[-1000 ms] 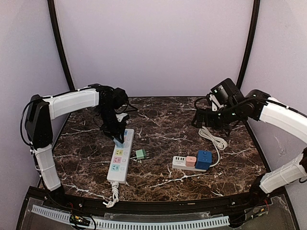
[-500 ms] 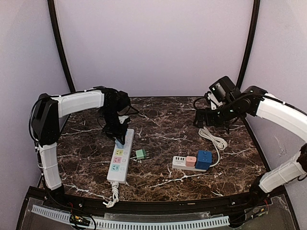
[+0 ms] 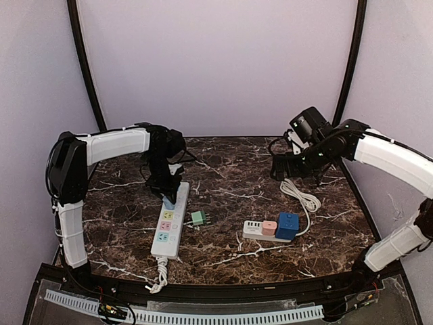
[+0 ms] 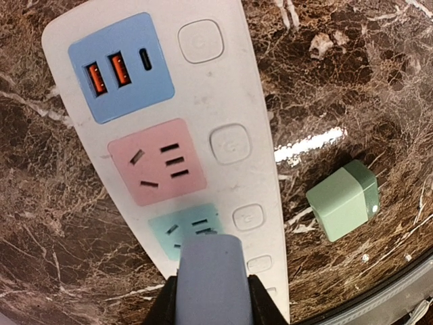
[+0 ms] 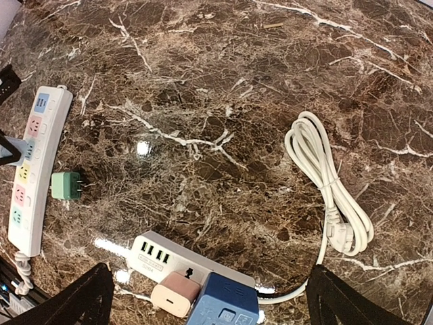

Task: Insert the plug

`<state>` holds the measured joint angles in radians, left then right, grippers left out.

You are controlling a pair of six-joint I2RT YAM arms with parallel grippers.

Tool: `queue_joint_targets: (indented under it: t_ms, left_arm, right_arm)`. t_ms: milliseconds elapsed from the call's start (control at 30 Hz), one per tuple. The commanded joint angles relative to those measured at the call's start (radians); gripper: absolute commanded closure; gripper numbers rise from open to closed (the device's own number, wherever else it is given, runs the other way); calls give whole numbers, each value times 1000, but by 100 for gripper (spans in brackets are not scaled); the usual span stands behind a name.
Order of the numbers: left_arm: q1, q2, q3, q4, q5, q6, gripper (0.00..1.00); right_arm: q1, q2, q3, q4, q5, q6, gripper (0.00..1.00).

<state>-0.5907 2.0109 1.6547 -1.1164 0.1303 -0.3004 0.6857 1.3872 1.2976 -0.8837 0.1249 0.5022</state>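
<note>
A long white power strip (image 3: 169, 220) with coloured sockets lies at the left of the table; it also shows in the left wrist view (image 4: 162, 128). My left gripper (image 3: 167, 196) is shut on a blue-grey plug (image 4: 208, 281) and holds it right over the teal socket (image 4: 184, 227) of the strip. A green plug (image 3: 197, 217) lies loose just right of the strip, seen too in the left wrist view (image 4: 344, 200). My right gripper (image 3: 298, 177) is open wide and empty, high above the back right of the table.
A short white power strip (image 3: 260, 230) with a pink plug (image 3: 270, 227) and a blue cube adapter (image 3: 287, 225) lies right of centre. Its coiled white cable (image 3: 303, 196) lies behind it. The table's front edge runs below both strips.
My right arm has drifted slightly left and back. The left gripper has stayed over the strip with the plug.
</note>
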Motion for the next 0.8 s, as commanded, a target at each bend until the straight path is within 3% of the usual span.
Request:
queue_joint_targets:
  t_ms: [0, 767]
  left_arm:
    - [10, 17, 34, -26, -17, -11, 99]
    - [18, 62, 69, -104, -47, -84, 99]
  right_arm:
    - [-9, 13, 28, -3, 3, -13, 1]
    - [-12, 35, 28, 14, -5, 35, 1]
